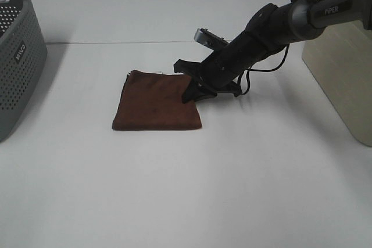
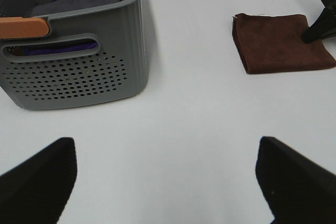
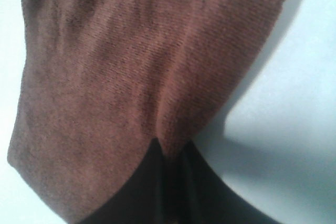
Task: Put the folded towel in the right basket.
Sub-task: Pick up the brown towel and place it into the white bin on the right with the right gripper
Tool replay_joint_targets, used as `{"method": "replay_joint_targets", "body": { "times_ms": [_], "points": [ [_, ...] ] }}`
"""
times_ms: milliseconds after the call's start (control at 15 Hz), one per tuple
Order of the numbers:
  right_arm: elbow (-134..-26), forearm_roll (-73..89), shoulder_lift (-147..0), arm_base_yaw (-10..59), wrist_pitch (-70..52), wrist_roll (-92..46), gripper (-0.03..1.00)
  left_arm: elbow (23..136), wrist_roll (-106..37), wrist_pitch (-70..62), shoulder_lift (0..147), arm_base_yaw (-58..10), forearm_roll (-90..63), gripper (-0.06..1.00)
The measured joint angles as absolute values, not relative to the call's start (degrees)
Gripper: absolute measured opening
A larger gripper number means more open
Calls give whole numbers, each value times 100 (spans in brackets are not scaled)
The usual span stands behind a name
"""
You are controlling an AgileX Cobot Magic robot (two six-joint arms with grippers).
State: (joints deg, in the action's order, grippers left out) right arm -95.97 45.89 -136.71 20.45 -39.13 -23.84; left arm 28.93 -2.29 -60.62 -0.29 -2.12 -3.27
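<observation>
Brown towel (image 1: 157,101) pinched at its edge by your right gripper (image 1: 192,93): grasp apparently made; next, lift toward right basket (image 1: 334,71).

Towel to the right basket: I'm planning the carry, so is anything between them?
Nothing visible does. The table between the towel and the right basket is bare; only the right arm crosses it, with the right gripper pinching the towel's right edge.

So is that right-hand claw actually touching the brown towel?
Touching. The right wrist view shows the right claw closed on the brown towel, cloth pinched into a ridge between its tips.
</observation>
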Motion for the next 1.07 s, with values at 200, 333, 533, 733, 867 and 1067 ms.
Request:
{"method": "replay_joint_targets", "body": {
  "times_ms": [200,333,533,733,867,1067],
  "points": [
    [-9689,3730,-12714,2045,-4412,-2240,2,2893,-229,-6062,-29,-212,-327,88],
    [-9895,3025,-12330,2045,-4893,-1799,2,2893,-229,-6062,-29,-212,-327,88],
    [-10330,2034,-11986,2045,-5529,-1203,2,2893,-229,-6062,-29,-212,-327,88],
    [-11133,842,-11654,2045,-6566,-773,2,2893,-229,-6062,-29,-212,-327,88],
    [-11511,338,-11585,2045,-6898,-768,2,2893,-229,-6062,-29,-212,-327,88],
    [-11665,-241,-11425,1982,-6933,-705,2,2893,-229,-6062,-29,-212,-327,88]
  ]
}}
